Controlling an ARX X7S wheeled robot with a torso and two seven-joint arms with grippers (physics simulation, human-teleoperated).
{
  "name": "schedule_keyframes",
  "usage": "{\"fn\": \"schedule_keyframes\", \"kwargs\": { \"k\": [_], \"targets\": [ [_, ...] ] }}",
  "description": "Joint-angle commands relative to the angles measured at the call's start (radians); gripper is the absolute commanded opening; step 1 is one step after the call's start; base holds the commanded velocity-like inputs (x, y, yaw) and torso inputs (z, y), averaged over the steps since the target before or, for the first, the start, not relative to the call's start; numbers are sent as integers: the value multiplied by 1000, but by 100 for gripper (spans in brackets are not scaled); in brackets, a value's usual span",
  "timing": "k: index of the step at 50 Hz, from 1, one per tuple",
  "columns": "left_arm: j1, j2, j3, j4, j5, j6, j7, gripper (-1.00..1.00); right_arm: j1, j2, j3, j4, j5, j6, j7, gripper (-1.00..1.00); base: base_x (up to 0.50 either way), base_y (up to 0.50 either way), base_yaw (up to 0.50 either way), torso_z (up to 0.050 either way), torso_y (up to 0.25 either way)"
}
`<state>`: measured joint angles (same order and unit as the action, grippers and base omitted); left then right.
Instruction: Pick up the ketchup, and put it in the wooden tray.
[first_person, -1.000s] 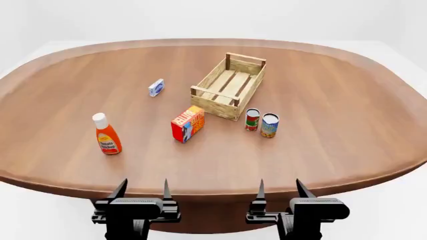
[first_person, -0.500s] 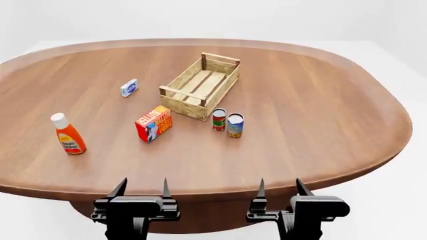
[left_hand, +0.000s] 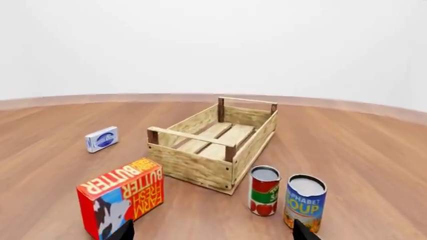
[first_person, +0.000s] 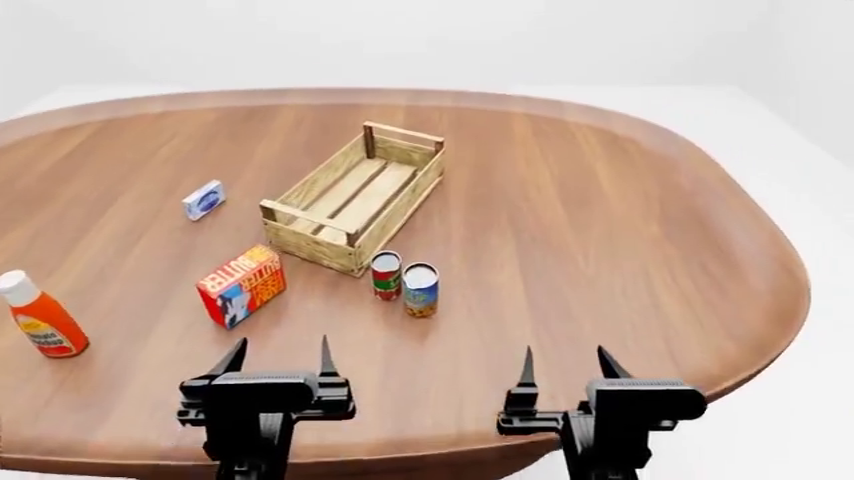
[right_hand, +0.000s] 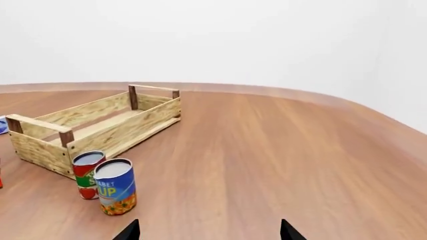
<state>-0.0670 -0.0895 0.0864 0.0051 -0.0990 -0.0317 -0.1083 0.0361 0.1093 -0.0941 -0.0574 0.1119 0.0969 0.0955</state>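
The ketchup (first_person: 40, 316), an orange-red bottle with a white cap, stands upright at the far left of the table in the head view; neither wrist view shows it. The wooden tray (first_person: 354, 197) (left_hand: 213, 145) (right_hand: 93, 125) sits empty toward the back centre. My left gripper (first_person: 279, 359) (left_hand: 212, 231) is open over the near table edge, well to the right of the ketchup. My right gripper (first_person: 566, 364) (right_hand: 208, 231) is open too, further right, with nothing between its fingers.
A red butter box (first_person: 242, 285) (left_hand: 122, 195) stands left of the tray's near end. Two cans, one red-labelled (first_person: 386, 275) (left_hand: 264, 190) and one blue (first_person: 420, 289) (right_hand: 115, 186), stand in front of the tray. A small blue-white packet (first_person: 203, 200) (left_hand: 101, 139) lies behind.
The view has swung right and moved closer: everything on the table has slid left in the head view, and the ketchup is now near the left border. Both grippers stay open.
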Motion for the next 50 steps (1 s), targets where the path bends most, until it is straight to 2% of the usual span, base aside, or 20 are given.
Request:
{"fn": "schedule_keyframes", "kwargs": {
  "k": [1, 20, 34, 50],
  "targets": [
    [-24, -16, 6, 10, -14, -15, -22, 100, 24, 19, -22, -21, 8, 46, 5, 100, 500, -78, 0, 0, 0],
    [-144, -60, 8, 119, -47, -141, -28, 100, 166, 59, -51, -107, 21, 250, 0, 100, 498, -71, 0, 0, 0],
    [-197, -73, 8, 126, -59, -166, -40, 100, 274, 95, -73, -130, 8, 354, -5, 100, 0, 0, 12, 0, 0],
    [-231, -92, 14, 113, -42, -185, -65, 100, 281, 136, -71, -166, 23, 402, -22, 100, 146, 7, 500, 0, 0]
  ]
}}
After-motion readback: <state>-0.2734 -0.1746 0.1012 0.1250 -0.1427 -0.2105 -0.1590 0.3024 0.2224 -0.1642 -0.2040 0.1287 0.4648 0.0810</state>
